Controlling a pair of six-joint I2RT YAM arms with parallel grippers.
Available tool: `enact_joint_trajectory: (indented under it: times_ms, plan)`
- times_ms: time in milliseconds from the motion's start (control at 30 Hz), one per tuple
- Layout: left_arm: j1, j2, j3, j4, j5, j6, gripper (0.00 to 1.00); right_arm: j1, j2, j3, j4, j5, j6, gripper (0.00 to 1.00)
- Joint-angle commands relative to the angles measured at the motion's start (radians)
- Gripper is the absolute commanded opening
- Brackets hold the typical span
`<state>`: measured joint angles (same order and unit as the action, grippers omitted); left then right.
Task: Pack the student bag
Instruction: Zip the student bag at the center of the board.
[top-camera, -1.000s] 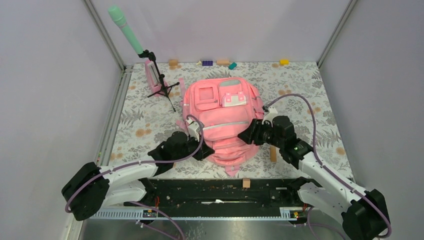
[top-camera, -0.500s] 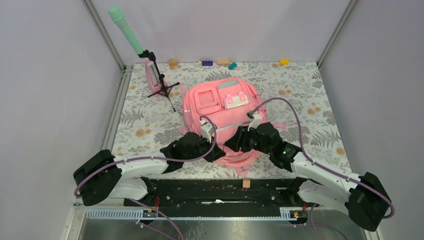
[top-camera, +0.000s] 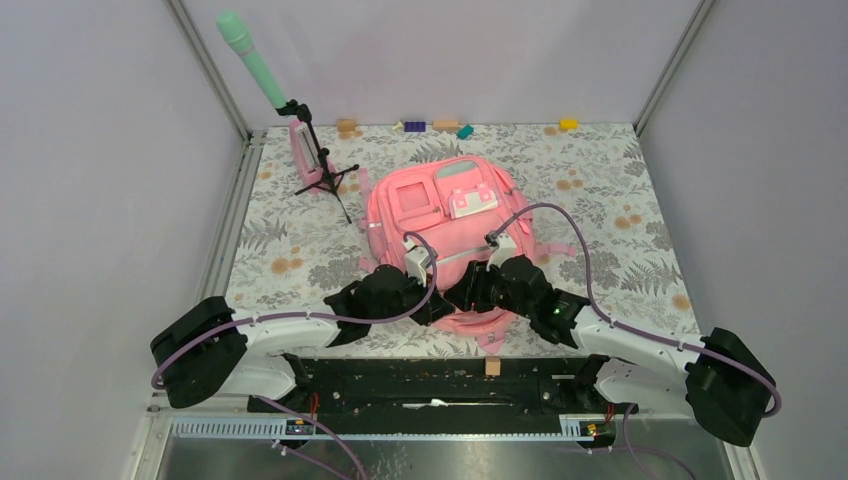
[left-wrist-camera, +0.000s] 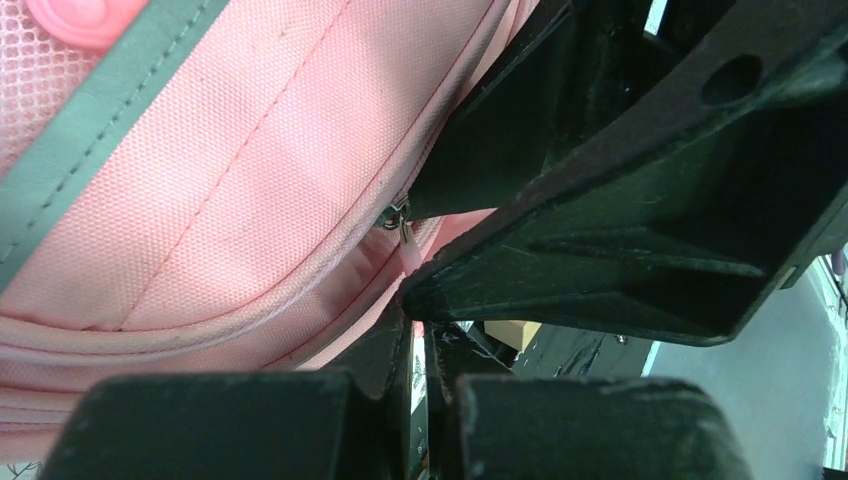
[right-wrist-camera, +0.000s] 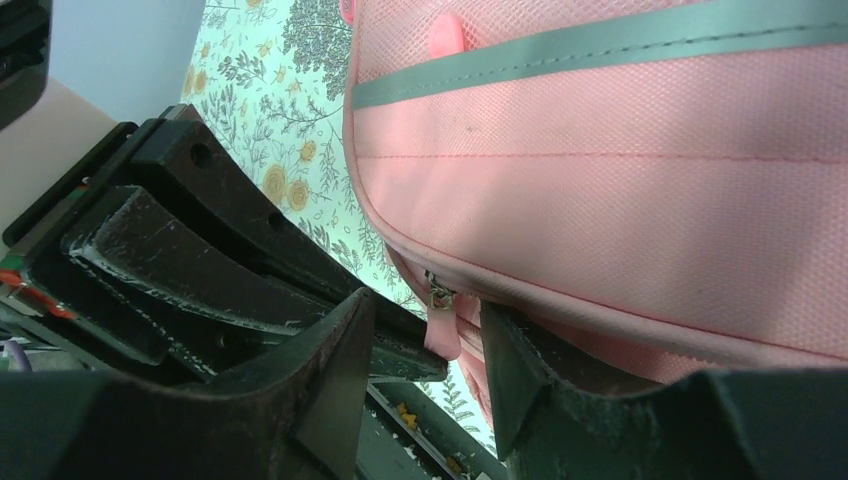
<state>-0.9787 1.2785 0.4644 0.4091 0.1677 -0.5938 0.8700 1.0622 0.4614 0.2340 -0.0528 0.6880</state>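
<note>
Bag: pink backpack (top-camera: 440, 225) lies flat on the floral bench (top-camera: 620, 200), front pockets up, long axis running from the far side toward the arm bases
Near end: both arms meet at the bag's near edge
Zip pull: small pink tab (right-wrist-camera: 441, 322) on a metal slider hangs from the curved zip seam at that edge; also seen in left wrist view (left-wrist-camera: 408, 252)
Right hand (right-wrist-camera: 425, 345): fingers apart, one either side of the tab; the tab sits in the gap, not pinched
Left hand (left-wrist-camera: 425, 385): fingers almost together, only a thin slit between them, the end of the tab pinched between its tips
Key relation: left hand holds the tab, right hand has it between its open fingers
Zip state: seam looks closed around the slider; contents of bag not visible
Elsewhere: small blocks (top-camera: 440, 125) along far edge, green mic on stand (top-camera: 300, 130) far left
</note>
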Motion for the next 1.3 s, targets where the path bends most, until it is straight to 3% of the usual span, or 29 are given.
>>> enact_joint_trajectory:
  times_ms: [0, 233, 433, 600, 700, 800, 900, 1067, 1167, 1267]
  plan:
    - [-0.01, -0.01, 0.032, 0.138, -0.022, -0.027, 0.0, 0.034, 0.036, -0.008, 0.041, 0.0, 0.021, 0.5]
    - [-0.014, -0.01, 0.023, 0.16, -0.033, -0.044, 0.0, 0.054, 0.071, 0.004, 0.058, -0.001, 0.031, 0.43]
    - [-0.014, -0.04, 0.012, 0.148, -0.075, -0.065, 0.01, 0.058, 0.08, -0.011, 0.052, 0.027, 0.045, 0.18]
    - [-0.015, -0.118, 0.008, 0.06, -0.126, -0.075, 0.53, 0.058, 0.039, -0.042, 0.05, 0.076, 0.055, 0.0]
    - [-0.014, -0.22, -0.019, -0.037, -0.247, -0.103, 0.59, 0.057, 0.006, -0.054, 0.041, 0.097, 0.061, 0.0]
    - [-0.012, -0.347, -0.059, -0.118, -0.39, -0.157, 0.75, 0.056, -0.013, -0.056, 0.027, 0.105, 0.056, 0.0]
    - [-0.003, -0.422, -0.062, -0.182, -0.443, -0.181, 0.88, 0.057, -0.015, -0.056, 0.025, 0.101, 0.052, 0.0]
    - [0.056, -0.363, 0.013, -0.259, -0.371, -0.25, 0.89, 0.057, -0.006, -0.058, 0.041, 0.085, 0.055, 0.0]
    - [0.086, -0.3, 0.029, -0.27, -0.358, -0.287, 0.81, 0.057, -0.009, -0.06, 0.049, 0.074, 0.062, 0.0]
    - [0.092, -0.29, -0.018, -0.182, -0.373, -0.334, 0.75, 0.057, -0.018, -0.064, 0.055, 0.065, 0.064, 0.0]
